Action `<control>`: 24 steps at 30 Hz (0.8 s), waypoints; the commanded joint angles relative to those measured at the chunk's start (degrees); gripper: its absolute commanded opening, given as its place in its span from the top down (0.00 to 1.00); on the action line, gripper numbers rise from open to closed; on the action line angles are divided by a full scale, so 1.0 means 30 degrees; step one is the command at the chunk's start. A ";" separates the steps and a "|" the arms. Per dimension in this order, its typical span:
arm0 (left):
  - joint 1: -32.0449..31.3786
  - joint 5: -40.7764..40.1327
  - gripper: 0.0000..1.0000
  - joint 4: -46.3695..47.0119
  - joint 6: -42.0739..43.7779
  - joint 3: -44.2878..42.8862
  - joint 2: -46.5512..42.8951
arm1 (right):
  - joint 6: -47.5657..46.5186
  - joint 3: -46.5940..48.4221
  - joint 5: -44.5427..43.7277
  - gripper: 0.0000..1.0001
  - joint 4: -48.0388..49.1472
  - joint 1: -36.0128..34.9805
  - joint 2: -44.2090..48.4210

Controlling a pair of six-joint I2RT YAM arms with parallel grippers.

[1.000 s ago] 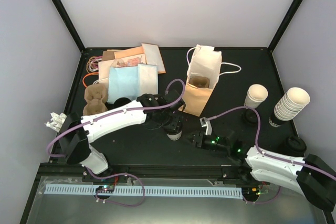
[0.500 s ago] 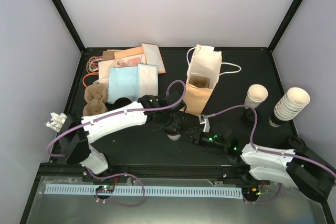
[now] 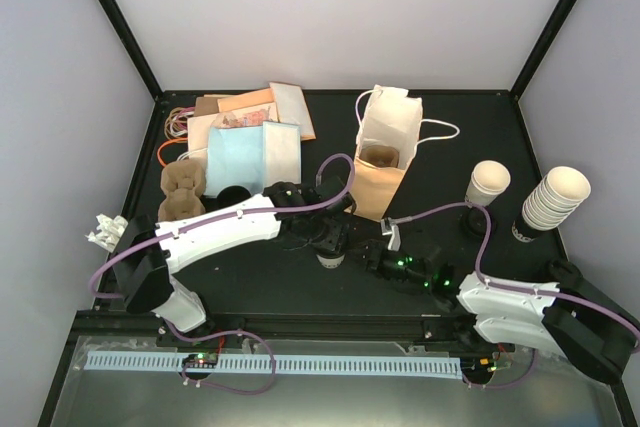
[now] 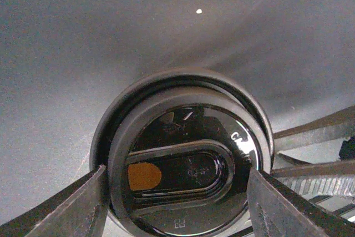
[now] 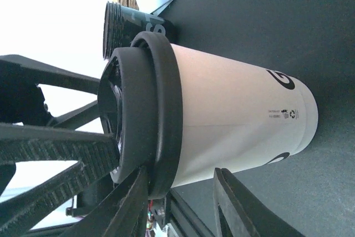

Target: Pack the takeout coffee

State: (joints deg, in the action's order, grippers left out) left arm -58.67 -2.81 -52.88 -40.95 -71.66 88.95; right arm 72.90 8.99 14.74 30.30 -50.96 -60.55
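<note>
The takeout coffee (image 3: pixel 330 259), a white paper cup (image 5: pixel 238 120) with black lettering and a black lid (image 4: pixel 183 170), stands upright on the black table near the front centre. My left gripper (image 3: pixel 328 239) comes down on it from above. Its fingers (image 4: pixel 66 203) press against opposite sides of the lid rim, so it is shut on the cup. My right gripper (image 3: pixel 372 262) is just right of the cup near lid height and open. One of its fingers (image 5: pixel 130 203) touches the underside of the lid rim. Part of the cup, with table behind it, shows in the gap of the right gripper (image 5: pixel 181 173).
A white paper bag (image 3: pixel 388 127) stands open behind the cup, with a brown cardboard holder inside it. A single cup (image 3: pixel 488 182) and stacked cups (image 3: pixel 555 197) stand at right. A cardboard tray (image 3: pixel 182 192), papers (image 3: pixel 245 137) and crumpled paper (image 3: pixel 105 229) lie at left.
My right gripper has slid left up to the cup and its fingers have narrowed a little. The left gripper still holds the lid, shifted only slightly.
</note>
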 commanded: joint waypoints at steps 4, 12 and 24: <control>-0.0611 0.0589 0.32 -0.1408 0.0047 0.0172 0.0967 | 0.1014 -0.1482 -0.1216 0.65 -0.0878 0.0129 -0.1053; -0.0657 0.0430 0.31 -0.1415 0.0213 0.0207 0.1111 | -0.1400 0.0569 0.0189 0.63 -0.2452 0.0113 -0.0677; -0.0635 0.0100 0.18 -0.1752 0.0744 -0.1294 0.0930 | -0.6775 0.4650 -0.0822 0.45 -1.0103 0.0374 0.3422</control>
State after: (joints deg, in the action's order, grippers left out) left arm -59.70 -4.60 -55.40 -39.92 -73.25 90.06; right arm 60.29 17.63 13.58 9.10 -50.24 -51.83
